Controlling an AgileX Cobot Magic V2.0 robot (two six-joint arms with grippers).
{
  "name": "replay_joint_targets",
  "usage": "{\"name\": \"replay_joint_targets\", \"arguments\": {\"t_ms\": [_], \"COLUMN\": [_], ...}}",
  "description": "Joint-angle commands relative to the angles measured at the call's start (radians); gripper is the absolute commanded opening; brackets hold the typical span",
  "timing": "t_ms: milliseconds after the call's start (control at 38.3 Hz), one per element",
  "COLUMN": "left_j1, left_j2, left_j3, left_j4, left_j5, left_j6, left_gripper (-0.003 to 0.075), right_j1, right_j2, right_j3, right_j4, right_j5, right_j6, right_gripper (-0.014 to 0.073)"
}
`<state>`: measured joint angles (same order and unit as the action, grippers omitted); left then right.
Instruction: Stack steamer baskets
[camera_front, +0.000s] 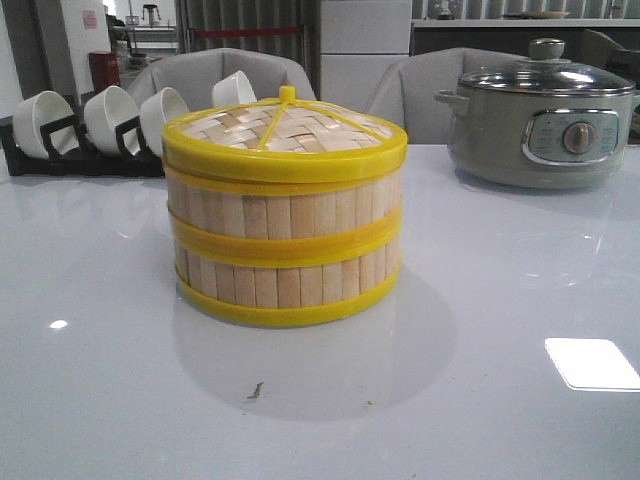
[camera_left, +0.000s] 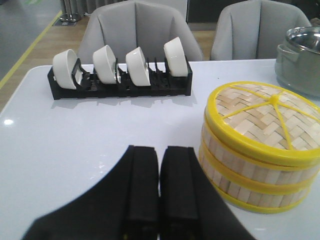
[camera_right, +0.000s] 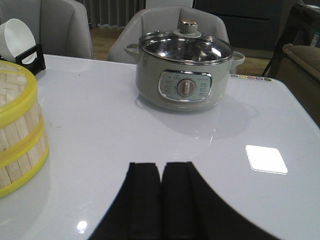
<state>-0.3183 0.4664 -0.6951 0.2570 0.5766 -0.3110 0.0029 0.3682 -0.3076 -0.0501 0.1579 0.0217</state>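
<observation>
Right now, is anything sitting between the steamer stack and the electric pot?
Nothing: only bare white table lies between the stacked steamer baskets and the electric pot. The right wrist view shows that stretch best; the front view agrees.

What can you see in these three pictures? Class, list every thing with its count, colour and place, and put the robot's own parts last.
steamer baskets: two, pale wood slats with yellow rims, stacked one on the other at the table's middle
woven lid: one, pale bamboo with yellow rim and ribs, on top of the stack
bowls: four, white, standing on edge in the rack
dish rack: one, black, far left of the table
electric pot: one, grey-green with glass lid and dial, far right of the table
chairs: two, grey, behind the table
table: one, glossy white
left claw: one, black, shut, empty
right claw: one, black, shut, empty
</observation>
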Motion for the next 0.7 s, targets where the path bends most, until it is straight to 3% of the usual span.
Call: {"name": "replay_joint_targets", "arguments": {"t_ms": [0,313,679], "left_j1": [0.06,0.28,0.289], "left_j2": [-0.018,-0.226,-0.436], "left_j3": [-0.012,0.268,0.606], "left_j4": [0.011,-0.07,-0.134], "left_j5": [-0.116,-0.329,-0.508], "left_j6": [0.003,0.003,0.003], "left_gripper": [0.0086,0.0086,0.0086], "right_j1": [-0.006,-0.006,-0.006], "right_j2": [0.003,0.003,0.003], "right_j3": [-0.031,-0.031,-0.031], "right_j4": [-0.011,-0.011,-0.011], "right_j5": [-0.092,-0.092,-0.092], "right_j6": [-0.005,-0.006,-0.006], "right_gripper": [0.0055,0.0055,0.0055]}}
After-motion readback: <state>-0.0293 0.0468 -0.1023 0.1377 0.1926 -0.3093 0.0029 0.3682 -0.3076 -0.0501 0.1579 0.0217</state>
